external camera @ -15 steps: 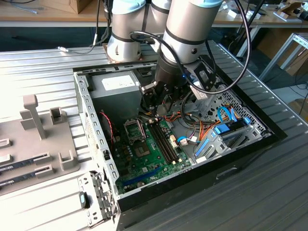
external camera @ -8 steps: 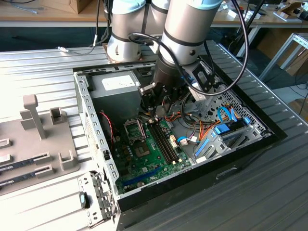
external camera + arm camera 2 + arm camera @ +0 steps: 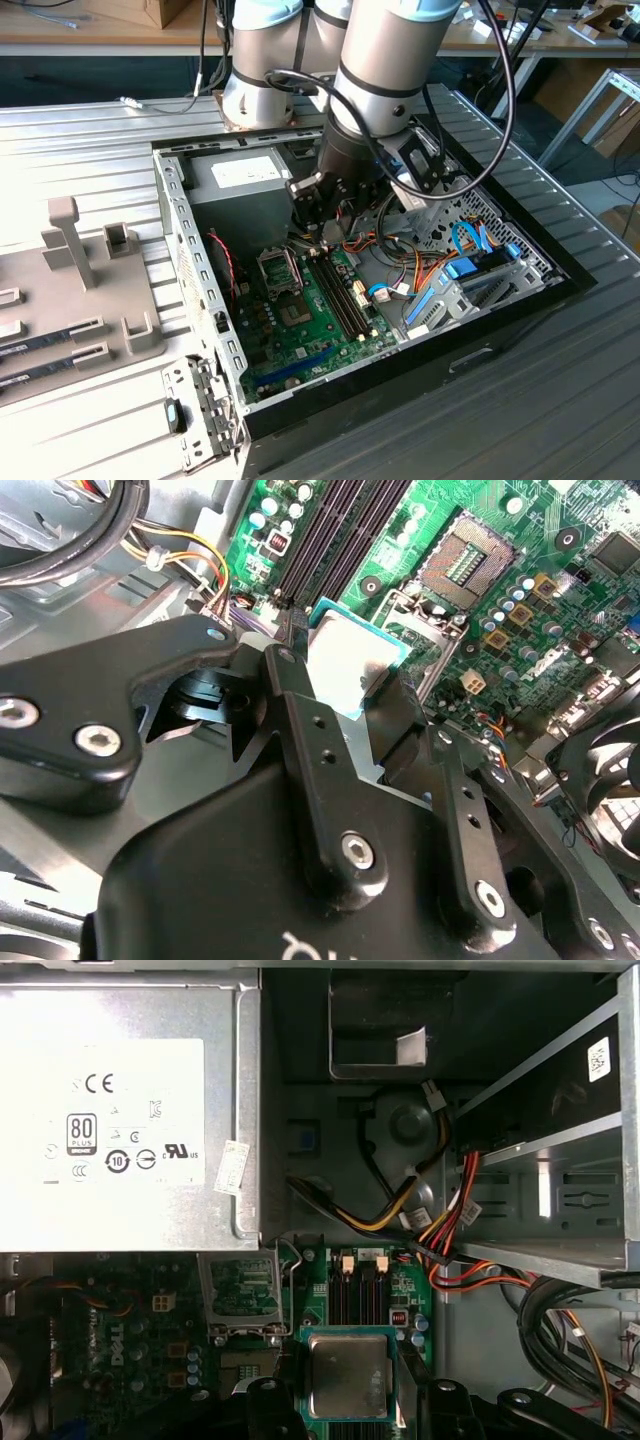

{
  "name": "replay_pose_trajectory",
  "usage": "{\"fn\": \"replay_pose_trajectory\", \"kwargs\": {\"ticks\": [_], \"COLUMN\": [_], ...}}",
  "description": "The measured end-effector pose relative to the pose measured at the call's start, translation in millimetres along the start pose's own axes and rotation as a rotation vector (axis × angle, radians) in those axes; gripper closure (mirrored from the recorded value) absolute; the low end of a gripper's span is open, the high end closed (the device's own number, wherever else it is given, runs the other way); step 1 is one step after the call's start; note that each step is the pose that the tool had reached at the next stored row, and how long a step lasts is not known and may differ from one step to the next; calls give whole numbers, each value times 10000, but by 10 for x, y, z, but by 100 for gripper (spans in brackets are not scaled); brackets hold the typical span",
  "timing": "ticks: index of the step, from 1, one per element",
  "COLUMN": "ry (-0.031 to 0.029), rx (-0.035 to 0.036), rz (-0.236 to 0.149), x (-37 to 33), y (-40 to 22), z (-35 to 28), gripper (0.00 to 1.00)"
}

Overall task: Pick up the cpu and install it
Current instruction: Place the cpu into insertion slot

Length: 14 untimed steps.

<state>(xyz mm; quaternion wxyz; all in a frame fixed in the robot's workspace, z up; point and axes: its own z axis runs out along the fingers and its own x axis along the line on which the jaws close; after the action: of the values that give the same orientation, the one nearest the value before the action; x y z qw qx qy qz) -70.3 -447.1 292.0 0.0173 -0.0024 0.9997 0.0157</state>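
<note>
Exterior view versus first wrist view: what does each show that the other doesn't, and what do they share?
Exterior view: the arm reaching into the open case, and a grey fixture at the exterior view's left. First wrist view: the cpu clamped in the tool. Shared: power supply, motherboard.

The exterior view looks down at a slant from well off the gripper, taking in the whole case. Both wrist views sit close behind the gripper. The first faces squarely onto the case floor, and the second looks obliquely along the fingers. Both wrist views share the cpu and the board beyond it.
</note>
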Motion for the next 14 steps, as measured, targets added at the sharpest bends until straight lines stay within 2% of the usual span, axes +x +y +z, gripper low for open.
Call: {"fn": "replay_pose_trajectory", "kwargs": {"ticks": [10,12,14], "ry": [0,0,1], "rx": [1,0,1], "rz": [-1,0,-1], "x": [11,30,31], "y": [0,-1,-1], "z": [10,38,39], "gripper": [53,53,53]}}
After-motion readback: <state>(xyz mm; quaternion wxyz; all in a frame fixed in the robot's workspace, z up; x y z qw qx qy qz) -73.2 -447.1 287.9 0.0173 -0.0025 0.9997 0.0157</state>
